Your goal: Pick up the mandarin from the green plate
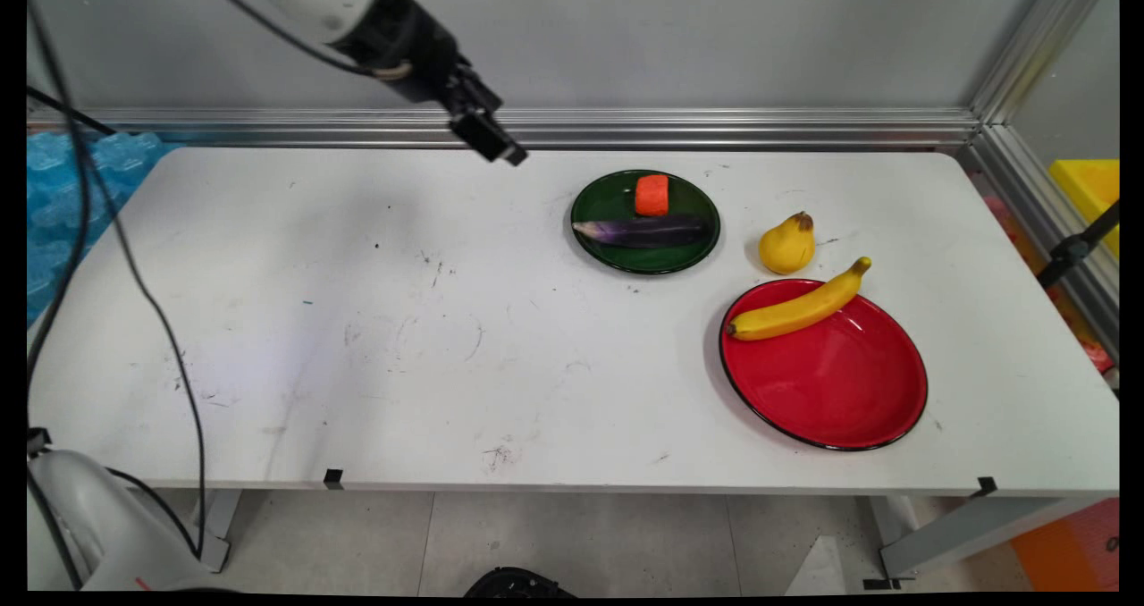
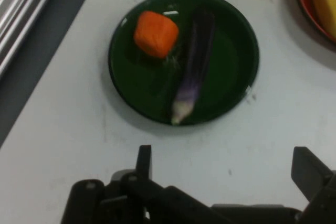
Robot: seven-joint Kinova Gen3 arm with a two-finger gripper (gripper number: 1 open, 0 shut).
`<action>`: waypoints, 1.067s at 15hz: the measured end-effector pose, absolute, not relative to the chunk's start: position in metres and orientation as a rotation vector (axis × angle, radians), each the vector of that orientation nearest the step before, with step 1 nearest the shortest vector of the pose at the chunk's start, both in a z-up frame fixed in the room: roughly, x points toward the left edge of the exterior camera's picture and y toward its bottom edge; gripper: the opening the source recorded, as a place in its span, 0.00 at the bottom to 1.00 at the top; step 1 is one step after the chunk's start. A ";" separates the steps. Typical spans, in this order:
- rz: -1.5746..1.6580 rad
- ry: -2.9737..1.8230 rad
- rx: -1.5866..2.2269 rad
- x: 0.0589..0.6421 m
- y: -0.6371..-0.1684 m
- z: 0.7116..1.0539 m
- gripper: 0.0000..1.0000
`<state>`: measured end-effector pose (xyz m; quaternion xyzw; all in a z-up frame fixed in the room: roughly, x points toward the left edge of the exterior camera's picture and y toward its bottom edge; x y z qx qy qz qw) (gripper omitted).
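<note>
White table (image 1: 357,320), grey wall (image 1: 670,43), aluminium rail (image 1: 715,128)

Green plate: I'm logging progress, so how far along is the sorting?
Green plate holds the eggplant and orange block; banana lies on the red plate. The pincer hovers open, empty. The pear sits on the table.

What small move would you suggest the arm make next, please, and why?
Probably lower the pincer toward the green plate. It hangs open and empty above the table, and the plate's eggplant and orange block lie just ahead of it.
</note>
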<state>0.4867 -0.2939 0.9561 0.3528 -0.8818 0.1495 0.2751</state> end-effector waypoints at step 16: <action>0.442 -2.289 1.171 0.375 -0.426 0.867 1.00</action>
